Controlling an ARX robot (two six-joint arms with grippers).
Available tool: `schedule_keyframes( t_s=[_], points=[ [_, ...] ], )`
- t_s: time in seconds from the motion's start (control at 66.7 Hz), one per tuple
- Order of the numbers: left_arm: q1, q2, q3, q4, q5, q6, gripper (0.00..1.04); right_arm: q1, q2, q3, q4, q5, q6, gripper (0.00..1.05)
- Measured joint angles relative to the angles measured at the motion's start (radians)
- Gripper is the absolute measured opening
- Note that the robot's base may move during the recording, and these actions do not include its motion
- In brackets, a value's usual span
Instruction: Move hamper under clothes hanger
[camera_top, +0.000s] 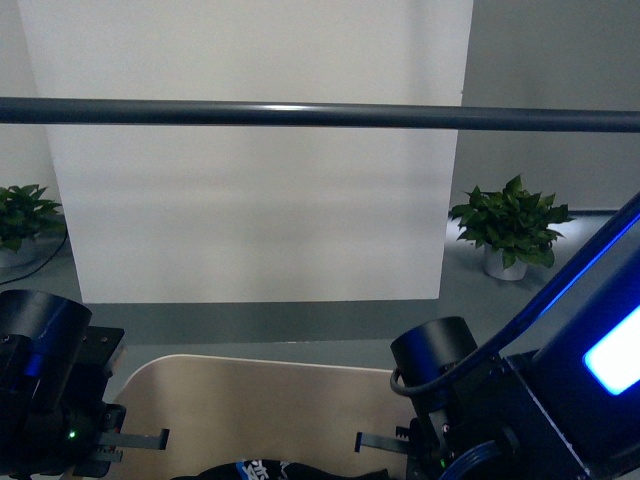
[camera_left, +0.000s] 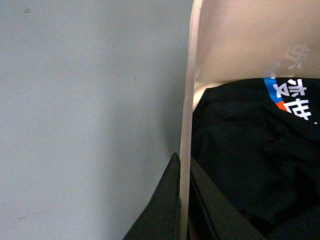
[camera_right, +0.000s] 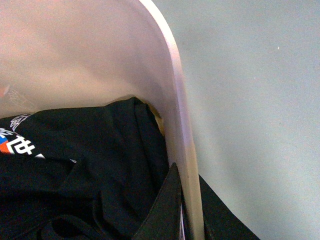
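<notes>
White panel (camera_top: 260, 200), grey floor (camera_top: 250, 322), potted plants (camera_top: 510, 225)

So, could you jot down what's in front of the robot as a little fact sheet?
hamper: beige, low between the arms
contents: black garment with blue and white print
clothes hanger: dark bar across the top of the front view
left gripper: clamped on hamper rim
right gripper: clamped on opposite rim
background: white panel, potted plant each side

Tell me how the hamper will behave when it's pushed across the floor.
The hamper looks like thin plastic, so its wall may flex when pushed. Holding soft black clothing, it is probably light. On the smooth floor it should slide rather than tip.
</notes>
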Motion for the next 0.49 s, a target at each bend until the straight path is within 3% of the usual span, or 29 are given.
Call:
schedule_keyframes(
  t_s=[0.495],
  points=[
    [-0.024, 0.037, -0.033, 0.019, -0.013, 0.01, 0.04, -0.008, 0.105, 0.015, 0.041, -0.019, 0.04, 0.03]
  ],
)
